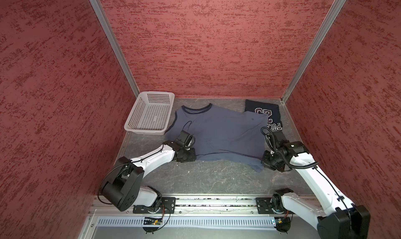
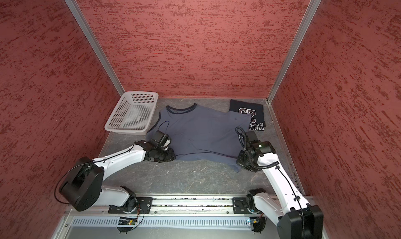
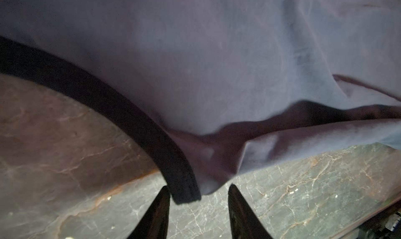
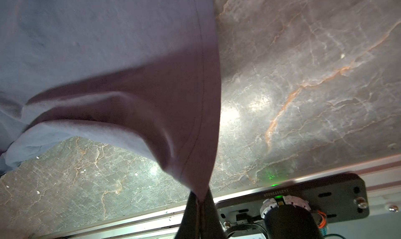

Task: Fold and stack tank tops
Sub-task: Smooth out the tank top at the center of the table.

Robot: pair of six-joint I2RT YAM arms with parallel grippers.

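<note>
The slate blue-grey tank top [image 1: 221, 131] [image 2: 201, 131] lies spread on the grey marbled table, its navy-trimmed neck toward the left. My left gripper [image 3: 198, 189] stands open at its near left corner. The navy armhole trim [image 3: 121, 118] ends between the two fingertips, and neither presses on it. My right gripper [image 4: 200, 197] is shut on the near right hem corner [image 4: 191, 162], which is pulled up into a point. In both top views the grippers [image 1: 187, 156] [image 1: 265, 161] sit at these two corners. The dark navy tank top [image 1: 267, 116] [image 2: 251, 116] lies folded at the back right, white lettering up.
A white perforated basket [image 1: 144, 130] [image 2: 124, 130] stands tilted in the back left corner, close to the blue-grey top's shoulder. Red walls close in three sides. A metal rail [image 1: 217, 202] with the arm bases runs along the front. Bare table [image 1: 206, 179] lies between rail and cloth.
</note>
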